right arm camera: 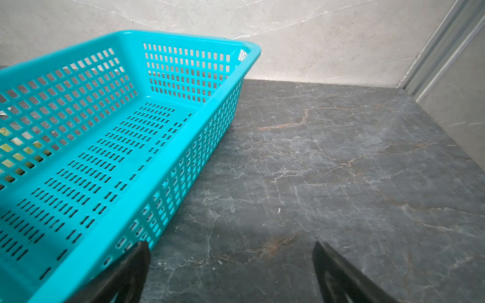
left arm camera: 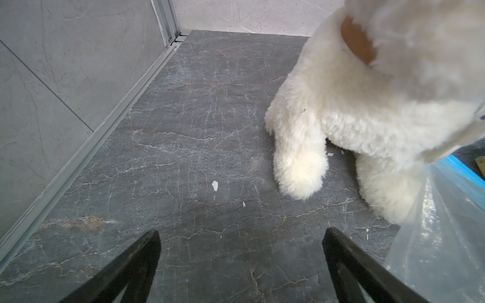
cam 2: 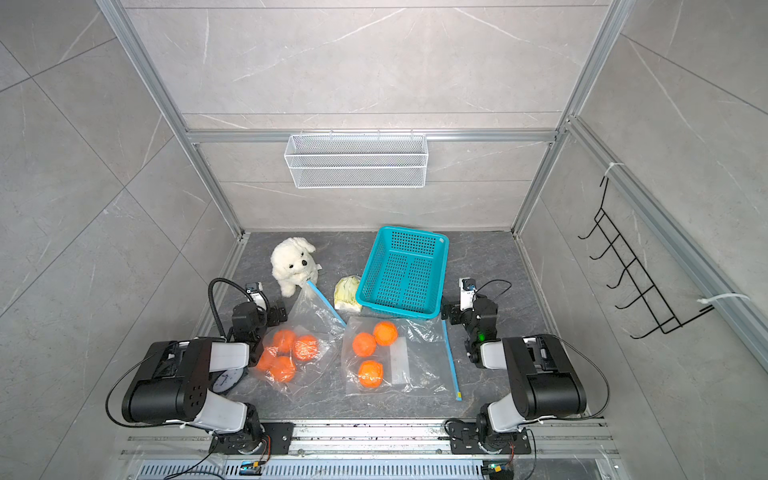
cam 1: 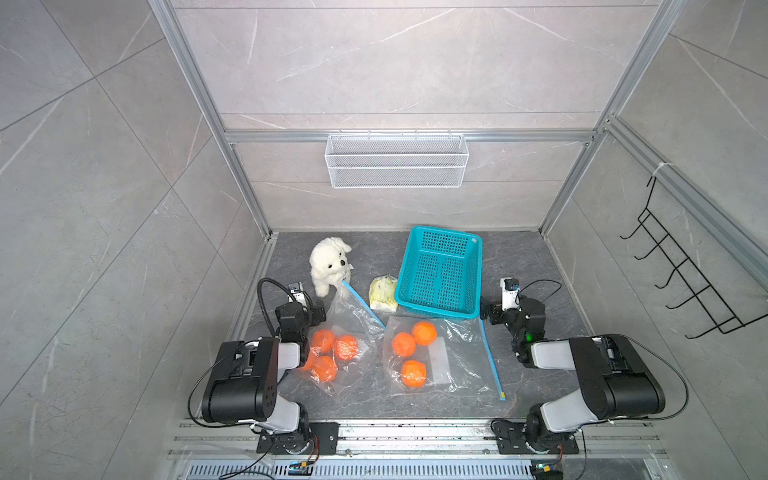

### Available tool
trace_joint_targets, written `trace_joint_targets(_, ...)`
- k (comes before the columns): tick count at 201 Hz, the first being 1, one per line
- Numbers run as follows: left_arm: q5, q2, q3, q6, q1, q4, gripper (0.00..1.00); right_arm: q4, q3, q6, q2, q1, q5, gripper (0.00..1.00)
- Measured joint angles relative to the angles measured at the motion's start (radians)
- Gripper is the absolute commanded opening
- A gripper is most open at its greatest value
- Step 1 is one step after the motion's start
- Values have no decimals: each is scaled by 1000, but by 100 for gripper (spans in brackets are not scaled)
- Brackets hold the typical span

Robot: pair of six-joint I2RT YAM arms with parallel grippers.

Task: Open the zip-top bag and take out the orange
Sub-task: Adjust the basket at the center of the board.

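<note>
Teal basket [cam 1: 434, 311], white dog [cam 1: 328, 262], orange oranges [cam 1: 424, 333]

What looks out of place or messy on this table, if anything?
The blue zip strip of one zip-top bag rests against the plush dog rather than lying flat. The teal basket sits skewed. Small white flecks dot the tabletop.

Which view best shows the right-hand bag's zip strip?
Both top views: the blue zip strip lies in plain sight there. The right wrist view shows only the basket and table; the left wrist, the plush dog and the other bag.
</note>
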Motion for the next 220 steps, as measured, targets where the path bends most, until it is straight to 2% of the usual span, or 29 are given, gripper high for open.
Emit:
trace_joint_targets(100, 2, -18, -4, 0, 0, -6, 100, 0, -1, 0, -5, 0, 0, 100)
trace_joint_targets(120, 1, -157, -31, 0, -1, -78, 100, -39, -19, 4, -97, 0, 3, 100)
trace_joint_targets(139, 24, -407, -32, -5, -14, -214, 100, -152, -10, 29, -253, 0, 5, 100)
trace_joint_targets(159, 53, -685, 2, -113, -40, -349, 100, -350, 98, 180, -347, 0, 26, 100)
trace_joint_targets(173, 113, -829, 32, -227, -47, -414, 100, -536, 256, 309, -311, -1, 33, 100)
trace_joint_targets(188, 233, -922, 47, -341, -47, -418, 100, -680, 420, 397, -214, -7, -43, 100)
trace_joint_targets(205, 347, -935, 52, -460, -50, -411, 100, -742, 558, 455, -65, -13, -230, 100)
trace_joint_targets(220, 439, -901, 53, -533, -58, -422, 100, -728, 533, 503, -19, -6, -341, 99)
